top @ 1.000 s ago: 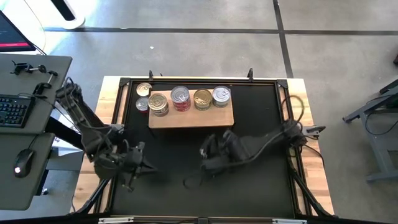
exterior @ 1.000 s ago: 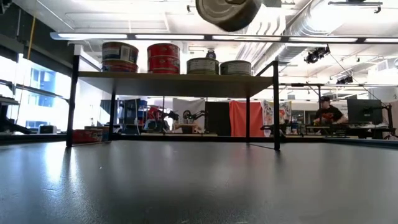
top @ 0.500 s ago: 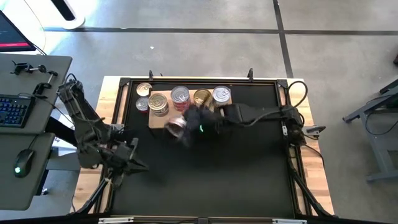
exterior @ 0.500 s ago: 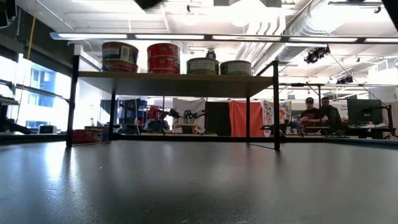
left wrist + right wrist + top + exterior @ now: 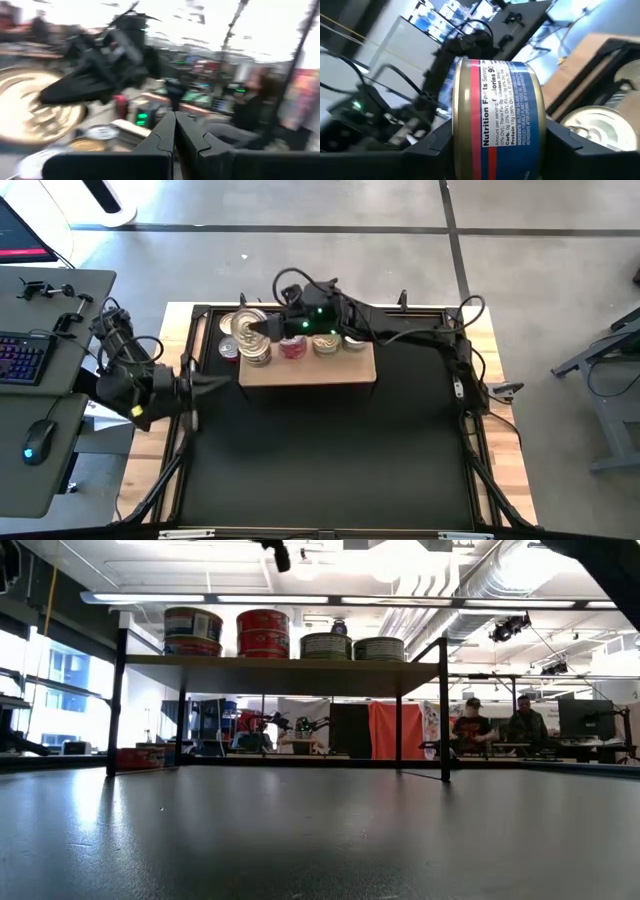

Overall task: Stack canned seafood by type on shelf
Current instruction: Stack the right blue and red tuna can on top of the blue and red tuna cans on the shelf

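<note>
Two can stacks [image 5: 285,634] and two single cans on the shelf [image 5: 308,369]. Right pincer [image 5: 495,145] grips one blue-red can [image 5: 495,105] above them. Left pincer [image 5: 175,131] closed, empty, well apart.

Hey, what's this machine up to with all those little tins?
It is sorting canned seafood onto a small wooden shelf. The right gripper is clamped on a blue-and-red labelled can and has it over the left end of the shelf, above the stacks of cans already standing there. Two more tins sit just off the shelf's left end. The left gripper is shut, holds nothing, and moves at the table's left edge.
</note>
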Controlling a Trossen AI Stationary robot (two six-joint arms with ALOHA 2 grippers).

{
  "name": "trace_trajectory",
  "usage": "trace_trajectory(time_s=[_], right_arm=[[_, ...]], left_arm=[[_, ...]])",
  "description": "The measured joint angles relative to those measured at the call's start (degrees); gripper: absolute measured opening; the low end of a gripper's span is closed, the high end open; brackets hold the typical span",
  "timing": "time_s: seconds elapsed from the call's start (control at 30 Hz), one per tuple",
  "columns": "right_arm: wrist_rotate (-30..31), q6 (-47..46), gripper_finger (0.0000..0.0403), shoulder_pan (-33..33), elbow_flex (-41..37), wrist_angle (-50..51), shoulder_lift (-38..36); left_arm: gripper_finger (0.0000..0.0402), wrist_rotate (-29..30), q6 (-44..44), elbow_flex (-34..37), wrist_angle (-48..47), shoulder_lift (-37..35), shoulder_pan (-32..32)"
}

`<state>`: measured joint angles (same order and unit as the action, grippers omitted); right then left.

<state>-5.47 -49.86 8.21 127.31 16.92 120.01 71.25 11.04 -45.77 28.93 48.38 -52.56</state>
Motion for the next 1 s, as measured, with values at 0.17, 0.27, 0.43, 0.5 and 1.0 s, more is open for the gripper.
trace_trajectory(time_s=[0.17, 0.27, 0.43, 0.5, 1.0], right_arm=[[-6.2, -8.1, 0.0172, 1.7, 0.0, -0.3, 1.7], [-7.2, -8.8, 0.0184, 2.3, 0.0, 2.2, 3.0], [-6.9, -11.1, 0.0200, 2.5, 0.0, 3.3, 5.3], [-6.6, -12.4, 0.0197, 2.5, 0.0, 1.8, 6.2], [2.0, -15.9, 0.0195, 2.4, 0.1, -1.0, 7.2]], left_arm=[[0.0000, 7.2, -3.3, 0.0, 1.0, 0.7, 3.8], [0.0000, 12.9, -4.4, 0.0, 0.9, 1.2, 6.5], [0.0000, 18.5, -1.6, 0.0, 1.0, 1.1, 12.3], [0.0000, 17.8, 0.4, 0.0, 0.8, 0.4, 14.8], [0.0000, 5.2, -0.3, 0.0, -8.3, -4.7, 20.1]])
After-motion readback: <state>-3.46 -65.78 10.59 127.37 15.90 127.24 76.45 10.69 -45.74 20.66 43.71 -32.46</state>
